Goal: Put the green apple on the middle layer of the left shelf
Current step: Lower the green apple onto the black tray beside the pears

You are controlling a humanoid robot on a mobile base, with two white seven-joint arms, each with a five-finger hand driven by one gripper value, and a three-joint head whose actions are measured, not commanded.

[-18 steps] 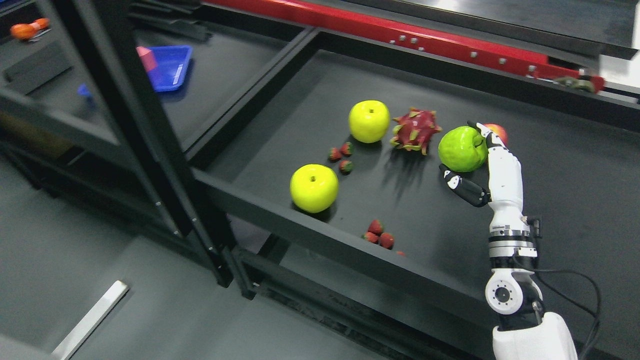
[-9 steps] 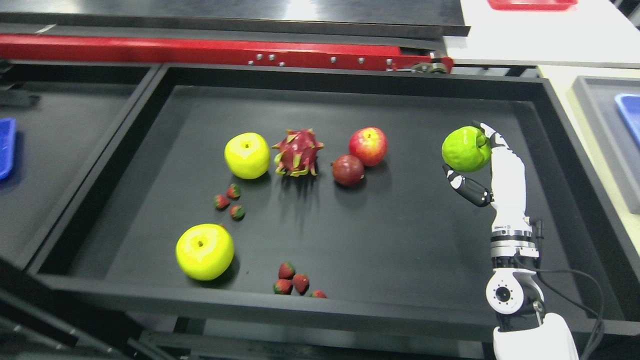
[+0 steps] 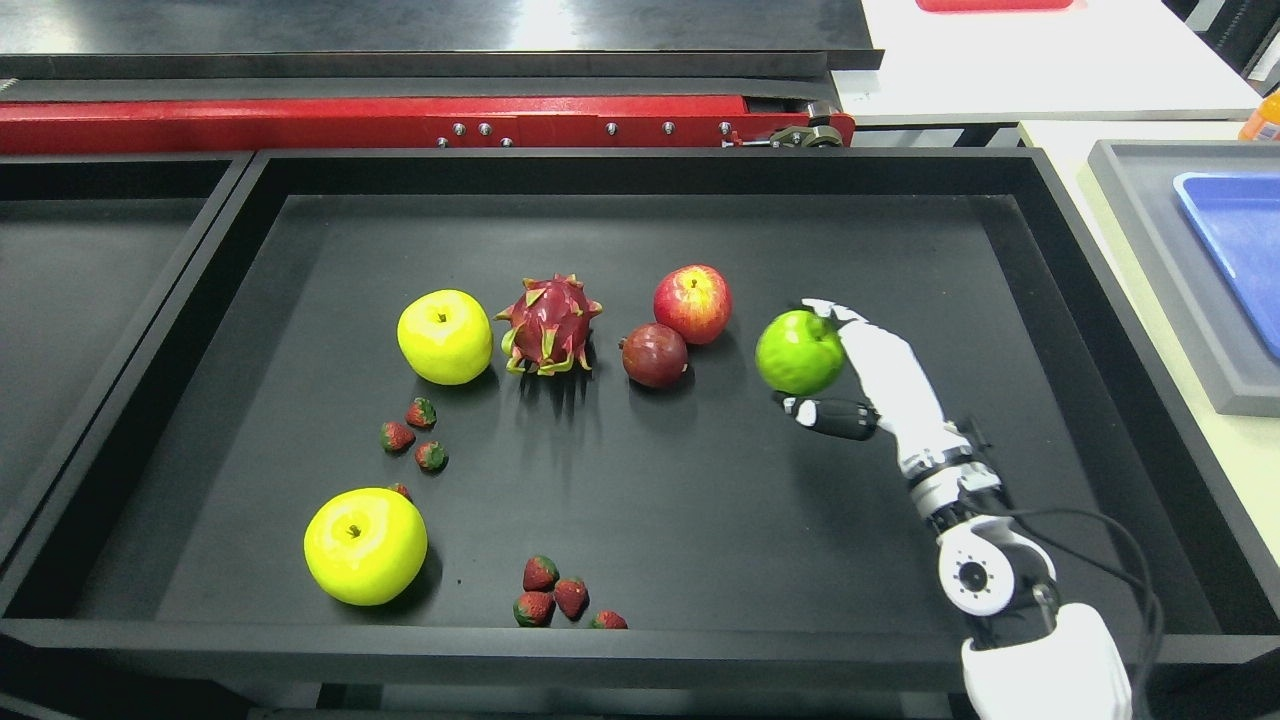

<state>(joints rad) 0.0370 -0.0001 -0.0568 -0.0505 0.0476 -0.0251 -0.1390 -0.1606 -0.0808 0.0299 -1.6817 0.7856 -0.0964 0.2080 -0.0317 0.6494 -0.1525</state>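
The green apple (image 3: pixel 797 351) is held in my right hand (image 3: pixel 806 358), whose arm comes in from the lower right. White fingers (image 3: pixel 838 314) curl over its top right and the black-tipped thumb (image 3: pixel 828 415) sits under it. The apple hangs over the right middle of the big black tray (image 3: pixel 640 640), just right of a red apple (image 3: pixel 692 303). No shelf shows in the head view. My left arm is out of view.
In the tray lie two yellow apples (image 3: pixel 444 336) (image 3: pixel 365 545), a dragon fruit (image 3: pixel 549 324), a dark red round fruit (image 3: pixel 655 355) and several strawberries (image 3: pixel 412 437) (image 3: pixel 552 597). A red rail (image 3: pixel 400 115) runs behind. A blue tray (image 3: pixel 1240 240) sits at the right.
The head camera has swung right, so the shelf post has left the picture. My right hand has carried the green apple leftward and lower, to beside the red apple.
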